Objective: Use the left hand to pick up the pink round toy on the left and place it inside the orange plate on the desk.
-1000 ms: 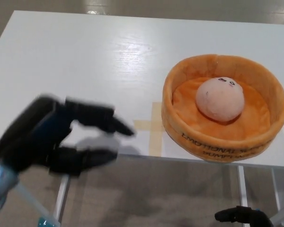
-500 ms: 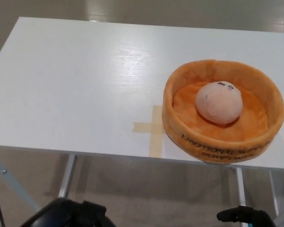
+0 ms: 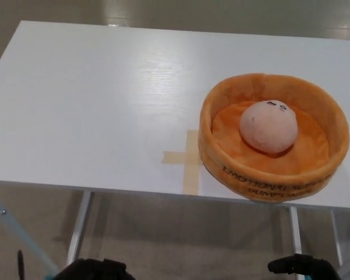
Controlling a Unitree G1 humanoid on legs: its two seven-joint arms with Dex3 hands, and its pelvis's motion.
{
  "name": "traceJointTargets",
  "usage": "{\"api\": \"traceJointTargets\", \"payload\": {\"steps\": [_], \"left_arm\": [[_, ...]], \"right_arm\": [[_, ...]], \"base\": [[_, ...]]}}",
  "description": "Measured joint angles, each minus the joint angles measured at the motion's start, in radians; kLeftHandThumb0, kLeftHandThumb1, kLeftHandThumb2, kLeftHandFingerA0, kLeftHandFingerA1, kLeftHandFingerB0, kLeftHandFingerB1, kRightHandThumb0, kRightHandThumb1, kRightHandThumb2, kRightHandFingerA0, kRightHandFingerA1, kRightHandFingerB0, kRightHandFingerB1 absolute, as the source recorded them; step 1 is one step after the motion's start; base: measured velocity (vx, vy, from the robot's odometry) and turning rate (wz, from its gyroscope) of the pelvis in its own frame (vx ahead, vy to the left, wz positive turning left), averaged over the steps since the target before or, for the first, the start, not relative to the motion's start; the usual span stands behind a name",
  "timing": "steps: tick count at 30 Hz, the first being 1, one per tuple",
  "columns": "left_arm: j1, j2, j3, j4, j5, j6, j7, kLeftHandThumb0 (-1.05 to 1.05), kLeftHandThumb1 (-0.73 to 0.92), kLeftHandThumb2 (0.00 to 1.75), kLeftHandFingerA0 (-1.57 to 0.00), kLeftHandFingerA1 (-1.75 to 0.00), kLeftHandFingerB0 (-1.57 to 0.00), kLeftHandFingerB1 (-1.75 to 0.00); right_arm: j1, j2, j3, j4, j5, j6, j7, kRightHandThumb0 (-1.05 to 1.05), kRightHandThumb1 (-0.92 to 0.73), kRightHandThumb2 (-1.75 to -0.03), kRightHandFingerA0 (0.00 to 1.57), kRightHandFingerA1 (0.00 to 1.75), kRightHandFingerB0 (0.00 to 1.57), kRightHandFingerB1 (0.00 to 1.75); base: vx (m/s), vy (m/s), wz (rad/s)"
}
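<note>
The pink round plush toy (image 3: pixel 269 126) sits in the soft orange fabric plate (image 3: pixel 221 154), at three o'clock on the white bench (image 3: pixel 93 99). Both robot hands barely show at the bottom edge; I cannot tell their state. The plate overhangs the bench's front edge, so a bump could tip it off.

Both hands sit at the bottom edge of the head view, each only partly in frame.

The left hand (image 3: pixel 93 270) shows as a low black mass at the lower left, cut off by the frame edge. Only its upper surface is visible; the finger position cannot be determined.

The right hand (image 3: pixel 303 267) shows at the lower right as a black shape, with one rounded tip pointing toward picture left. The rest of the hand is cropped, so its state cannot be determined.

No forearm or wrist is visible on either side.
</note>
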Motion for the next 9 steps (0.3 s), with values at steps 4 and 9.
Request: {"api": "traceJointTargets", "payload": {"steps": [4,9], "left_arm": [[-0.036,-0.012,-0.012,0.100,0.020,0.005,0.043,-0.20,0.81,0.69,-0.75,-1.45,-0.79,-0.70],[-0.067,-0.046,-0.013,0.284,0.050,-0.001,0.152,-0.26,0.80,0.67,-0.75,-1.47,-0.79,-0.77]], "right_arm": [[0.000,0.000,0.000,0.000,0.000,0.000,0.000,-0.15,-0.60,-0.62,0.75,0.97,0.68,0.82],[0.001,-0.001,0.001,0.000,0.000,0.000,0.000,-0.22,-0.46,-0.86,0.77,0.91,0.66,0.81]], "base": [[0.00,0.000,0.00],[0.00,0.000,0.00]]}}
